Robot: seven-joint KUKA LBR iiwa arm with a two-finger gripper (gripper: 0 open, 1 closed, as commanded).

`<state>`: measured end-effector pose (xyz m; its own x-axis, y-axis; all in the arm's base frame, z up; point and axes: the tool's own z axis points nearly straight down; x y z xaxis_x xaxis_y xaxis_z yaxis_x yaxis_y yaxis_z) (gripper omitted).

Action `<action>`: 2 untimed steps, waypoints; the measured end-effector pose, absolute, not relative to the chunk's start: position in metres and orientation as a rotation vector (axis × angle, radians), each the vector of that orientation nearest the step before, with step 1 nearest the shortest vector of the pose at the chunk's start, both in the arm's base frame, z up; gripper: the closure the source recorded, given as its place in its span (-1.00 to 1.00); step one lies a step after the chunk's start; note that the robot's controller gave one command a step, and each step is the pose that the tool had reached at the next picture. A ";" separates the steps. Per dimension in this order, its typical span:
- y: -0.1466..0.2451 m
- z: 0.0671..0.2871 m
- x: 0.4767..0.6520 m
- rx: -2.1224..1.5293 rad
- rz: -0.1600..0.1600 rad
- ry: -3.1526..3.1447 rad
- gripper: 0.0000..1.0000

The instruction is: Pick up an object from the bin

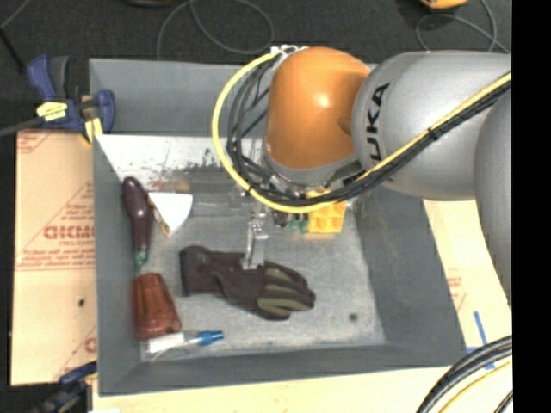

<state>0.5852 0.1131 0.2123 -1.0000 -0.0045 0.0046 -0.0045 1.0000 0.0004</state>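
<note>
In the lower middle of the frame, on the floor of the bin (344,304), lies a dark glove (225,278), flat, cuff to the left and paler tips to the right. The hand (256,261) stands over its middle, its tip at or on the cloth, though I cannot confirm contact; whether the hand is released or clenched I cannot tell, and nothing shows as grasped.

The main risk is probably the cloth itself; a limp glove offers only a fold, and a thin pinch may slide out as it rises; a hand set too high would likely close on nothing, and one driven too low would press into the metal floor.

Next is what lies around it. A brown ribbed thing (153,306) sits just left of the cuff, and a blue-and-white pen (185,341) lies below it by the lower wall; a hanging cuff could drag across either and shift them, or catch and pull the glove free.

Further off, a dark handle (136,213) and a white wedge (172,212) in the upper left are clear of the path. A yellow block (327,220) sits close under the arm (430,127) and is partly hidden, so a sideways move there might knock it.
</note>
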 end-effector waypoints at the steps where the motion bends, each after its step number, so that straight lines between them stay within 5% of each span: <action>1: 0.112 0.217 0.586 0.004 -0.002 -3.145 -1.00; 2: 0.109 0.187 0.583 0.100 -0.002 -3.149 -1.00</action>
